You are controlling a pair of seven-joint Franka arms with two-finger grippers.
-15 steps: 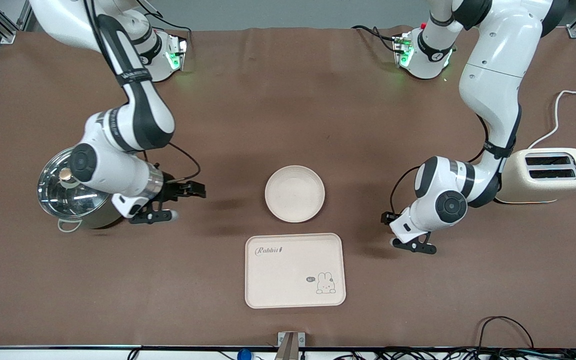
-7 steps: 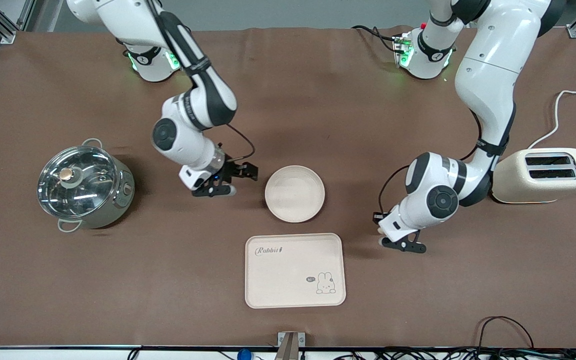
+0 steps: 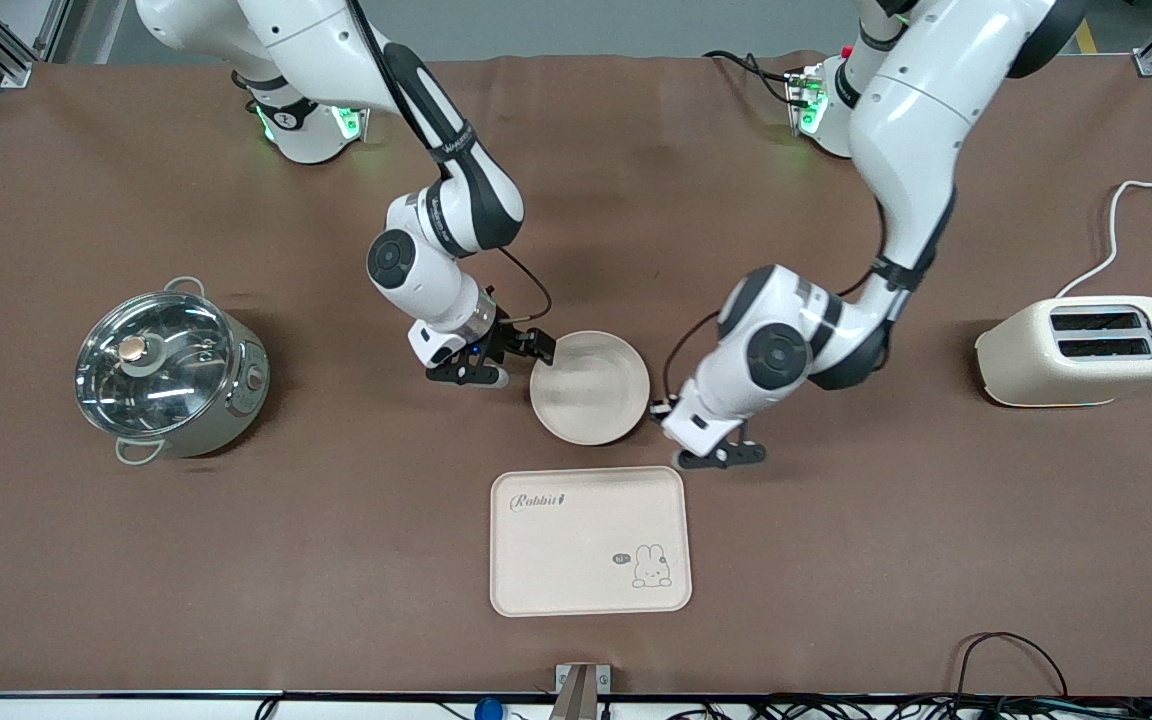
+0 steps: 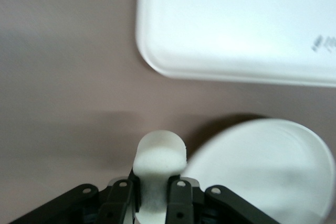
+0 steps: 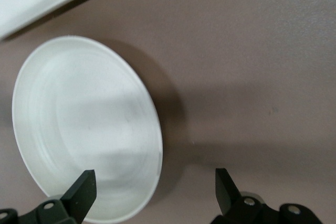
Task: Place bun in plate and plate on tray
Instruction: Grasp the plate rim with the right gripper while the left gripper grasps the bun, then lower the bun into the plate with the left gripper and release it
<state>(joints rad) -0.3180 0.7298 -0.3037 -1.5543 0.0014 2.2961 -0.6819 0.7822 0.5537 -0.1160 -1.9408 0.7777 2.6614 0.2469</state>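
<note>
- Near the middle of the brown surface (image 3: 836, 560), the plate (image 3: 590, 388) is seen lying flat, round, shallow, cream-coloured and unmarked, with a raised rim.
- Just nearer the front camera than the plate, the tray (image 3: 589, 541) is laid flat, a narrow strip of bare surface being left between the two; it is a cream rectangle with rounded corners, printed with "Rabbit" script and a small bunny.
- At the plate's rim on the left arm's side, the left gripper (image 3: 708, 440) is held low, closed on the bun (image 4: 158, 157); in the left wrist view the bun is shown as a smooth cream-white lump with a rounded end sticking out past the fingers (image 4: 180, 195), just beside the plate's edge (image 4: 273, 171).
- At the plate's rim on the right arm's side, the right gripper (image 3: 509, 362) is held with its fingers (image 5: 81, 190) spread wide, one over the plate's rim and the other over bare surface.
- Toward the right arm's end, a lidded steel pot (image 3: 168, 372) is stood well apart from the plate; toward the left arm's end, a cream toaster (image 3: 1086, 350) is stood, also well apart.
- Wide open surface is left around the tray on every side but the plate's.
</note>
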